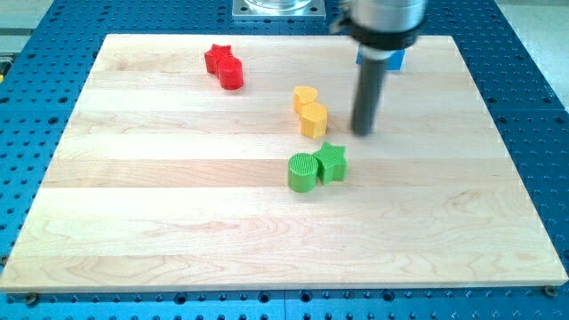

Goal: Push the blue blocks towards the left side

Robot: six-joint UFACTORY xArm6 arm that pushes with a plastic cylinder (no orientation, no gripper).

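A blue block [395,60] shows near the view's top right of the wooden board [178,222], mostly hidden behind the rod, so its shape cannot be made out. My tip [363,132] moves low over the board below that blue block, to the right of the yellow blocks and apart from them. A second blue block shows in part on the other side of the rod.
A red star [217,58] and red cylinder [232,75] touch at the top left. A yellow heart [305,96] and yellow hexagon [313,120] sit at centre. A green cylinder [302,172] and green star [331,162] lie below them.
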